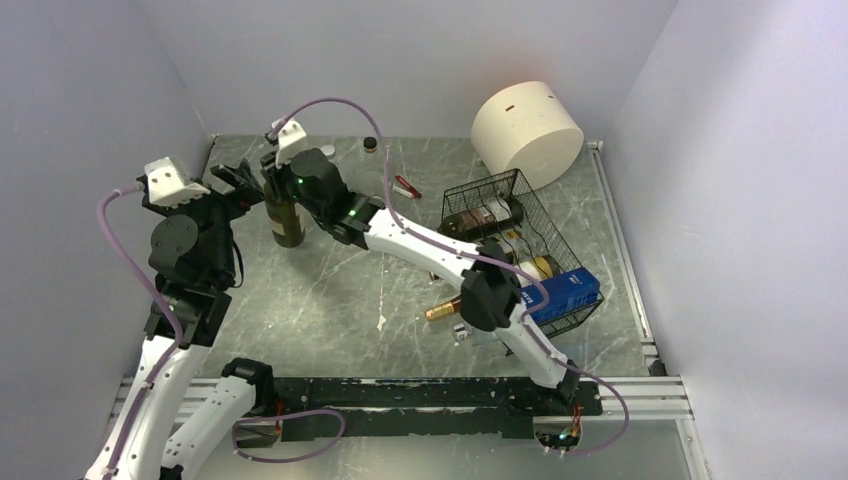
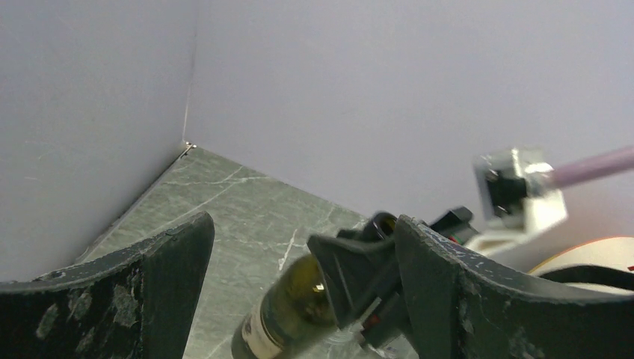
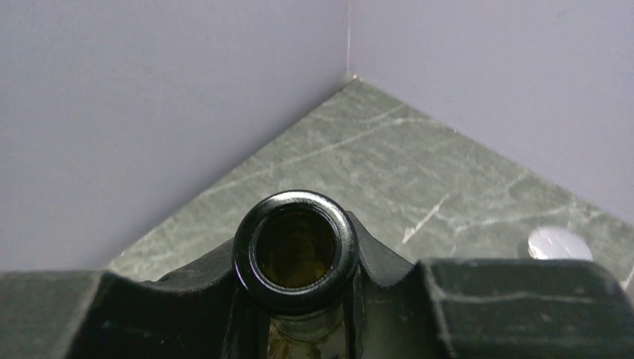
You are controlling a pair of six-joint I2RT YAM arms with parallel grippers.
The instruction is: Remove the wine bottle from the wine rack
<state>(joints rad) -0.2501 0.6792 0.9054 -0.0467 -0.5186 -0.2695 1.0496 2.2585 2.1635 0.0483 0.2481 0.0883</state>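
A dark green wine bottle (image 1: 287,218) with a pale label stands upright over the table at the far left, well away from the wine rack (image 1: 553,232). My right gripper (image 1: 277,187) is shut on its neck; the right wrist view shows the open bottle mouth (image 3: 294,250) just above the clamped fingers (image 3: 493,307). My left gripper (image 1: 232,180) is open beside the bottle on its left. In the left wrist view the bottle (image 2: 288,310) shows between the spread fingers (image 2: 112,299), nearer the right one, touching neither.
The black wire rack at the right holds three lying bottles (image 1: 482,215) (image 1: 533,268) and a blue box (image 1: 566,291). A gold-capped bottle neck (image 1: 443,310) pokes out at its near-left side. A cream cylinder (image 1: 527,132) stands behind it. A small dark cap (image 1: 370,144) and a red item (image 1: 407,187) lie at the back.
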